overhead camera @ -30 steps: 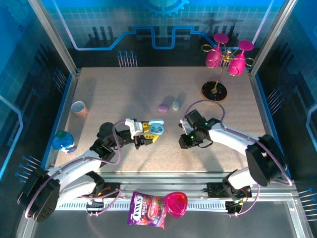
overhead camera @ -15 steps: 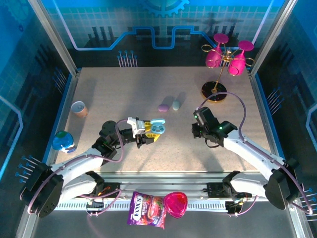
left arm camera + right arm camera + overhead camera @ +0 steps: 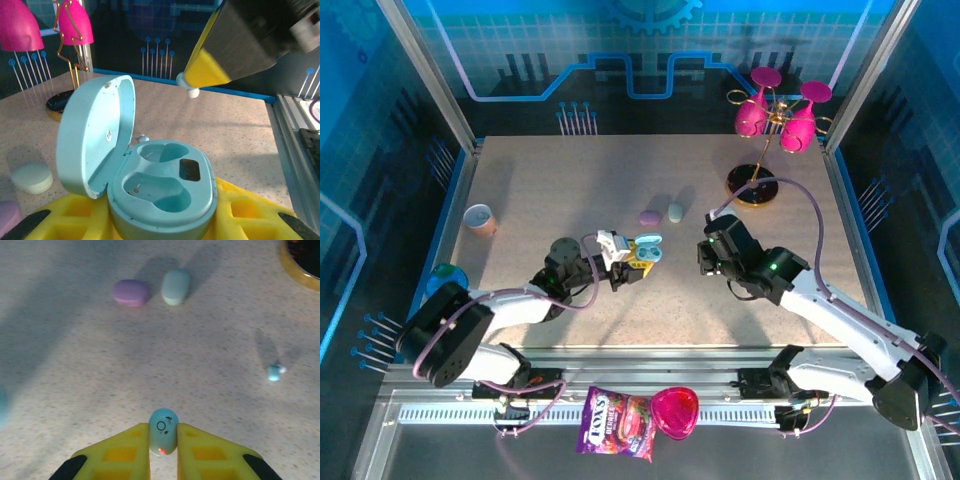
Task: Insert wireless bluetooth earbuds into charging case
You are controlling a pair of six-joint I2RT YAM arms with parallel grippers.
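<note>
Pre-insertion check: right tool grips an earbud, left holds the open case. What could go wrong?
The earbud sits at the very tips of the right tool; it may slip. Both wells of the case are empty, so it may enter the wrong one. The loose earbud on the table could get knocked.

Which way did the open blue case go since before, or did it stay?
Yes. The open blue case has shifted slightly up-table and rightward, closer to the purple case that lies still.
</note>
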